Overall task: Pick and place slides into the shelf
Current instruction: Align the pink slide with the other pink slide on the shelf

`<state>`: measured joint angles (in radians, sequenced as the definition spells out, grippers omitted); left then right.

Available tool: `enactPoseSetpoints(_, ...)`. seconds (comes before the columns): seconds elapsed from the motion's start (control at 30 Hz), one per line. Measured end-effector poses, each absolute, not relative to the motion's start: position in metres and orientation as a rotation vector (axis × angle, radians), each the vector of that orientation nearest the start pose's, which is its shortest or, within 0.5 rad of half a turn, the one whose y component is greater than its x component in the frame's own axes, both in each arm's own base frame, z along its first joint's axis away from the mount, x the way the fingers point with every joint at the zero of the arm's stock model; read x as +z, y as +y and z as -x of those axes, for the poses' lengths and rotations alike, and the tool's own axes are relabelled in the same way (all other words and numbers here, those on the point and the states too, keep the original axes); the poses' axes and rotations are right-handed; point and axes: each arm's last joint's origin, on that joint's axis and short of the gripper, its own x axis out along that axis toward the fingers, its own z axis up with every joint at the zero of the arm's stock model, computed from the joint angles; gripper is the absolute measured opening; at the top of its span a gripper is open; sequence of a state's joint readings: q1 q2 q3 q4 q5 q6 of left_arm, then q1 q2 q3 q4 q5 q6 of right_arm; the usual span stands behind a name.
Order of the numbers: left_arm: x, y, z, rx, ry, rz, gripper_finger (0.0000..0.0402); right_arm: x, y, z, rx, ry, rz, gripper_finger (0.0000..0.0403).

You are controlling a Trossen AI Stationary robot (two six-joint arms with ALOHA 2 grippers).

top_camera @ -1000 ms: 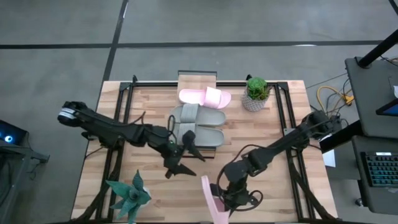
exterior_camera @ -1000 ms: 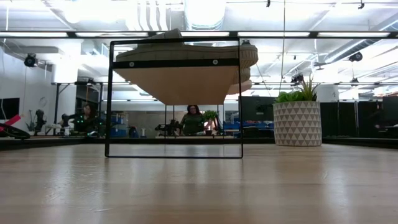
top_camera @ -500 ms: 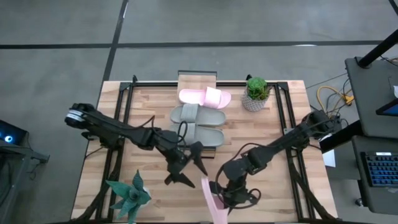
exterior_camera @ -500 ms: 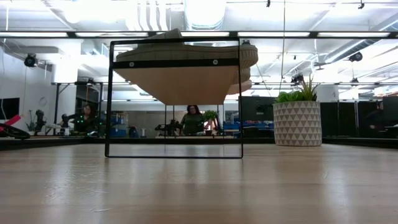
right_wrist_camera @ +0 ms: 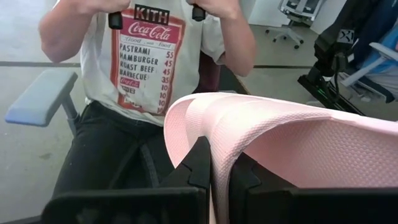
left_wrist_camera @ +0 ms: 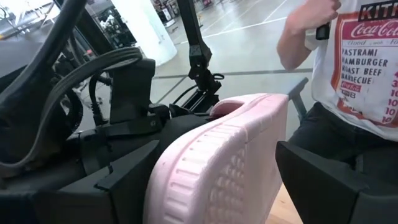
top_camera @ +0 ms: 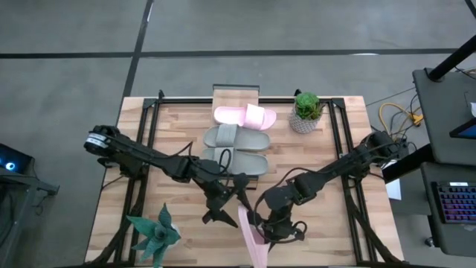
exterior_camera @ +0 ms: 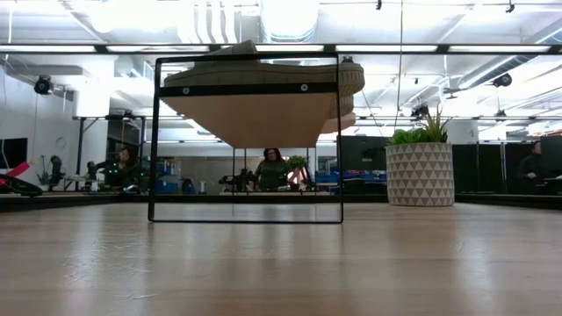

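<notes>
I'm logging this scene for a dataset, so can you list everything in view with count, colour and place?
grey slides: two, grey, side by side on the shelf.
pink slide on shelf: one, pale pink, behind the grey pair.
pink slide in gripper: one, pale pink, near table's front edge.
shelf: one, light wood, black frame, table's back middle.
potted plant: one, green, white pot, back right.
leafy plant: one, teal, front left.
table: one, wood.
person: one, white printed shirt, beyond the table.
right gripper: shut on the front pink slide.
left gripper: open, beside that slide.

The scene was an open-plan robotics lab, where a wooden surface (top_camera: 186,119) stood on grey concrete floor (top_camera: 74,45) beside a keyboard (top_camera: 455,202), with people at workstations (exterior_camera: 274,168) under exposed ceiling ducts (exterior_camera: 211,22) and strip lights beyond.
</notes>
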<state>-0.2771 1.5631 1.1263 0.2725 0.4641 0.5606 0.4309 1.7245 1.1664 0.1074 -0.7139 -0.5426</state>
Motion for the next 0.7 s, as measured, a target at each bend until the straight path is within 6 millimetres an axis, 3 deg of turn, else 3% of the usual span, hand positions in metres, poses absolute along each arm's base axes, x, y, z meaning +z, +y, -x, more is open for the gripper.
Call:
enactPoseSetpoints(0.33,0.3016,-0.1099,-0.3408,-0.755,-0.035,-0.519,0.0244,0.2466,0.1762,-0.3380,1.212,0.157,0.407,0.0009)
enactPoseSetpoints(0.7,0.2992,-0.1100,-0.3413,-0.735,-0.029,-0.569,0.0107,0.2480,0.1755,-0.3371,1.177,0.184,0.411,0.0009)
